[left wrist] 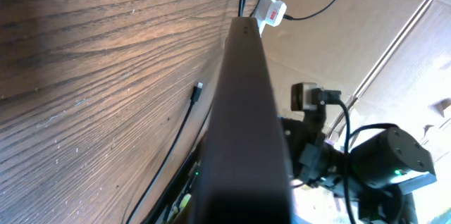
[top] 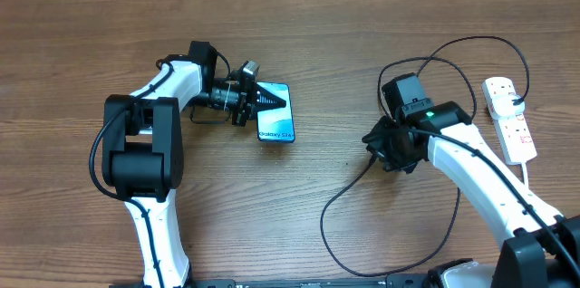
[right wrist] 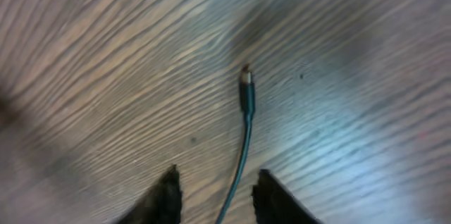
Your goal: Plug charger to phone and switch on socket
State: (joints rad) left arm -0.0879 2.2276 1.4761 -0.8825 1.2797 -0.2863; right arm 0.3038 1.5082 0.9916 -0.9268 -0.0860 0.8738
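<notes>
The phone (top: 276,118) lies on the table with its lit screen up, and my left gripper (top: 265,98) is shut on its left edge. In the left wrist view the phone's dark edge (left wrist: 246,111) fills the middle. The charger, a thin black cable (top: 323,220), loops across the table. Its plug tip (right wrist: 245,77) lies flat on the wood, also seen from the left wrist (left wrist: 199,86). My right gripper (top: 379,148) stands low over the cable, its fingers (right wrist: 165,196) apart on either side and not touching it. The socket (top: 509,118) lies at the far right.
The socket's white cord (top: 527,175) runs down past my right arm. In the left wrist view the socket (left wrist: 271,9) shows far off, with cardboard walls behind the table.
</notes>
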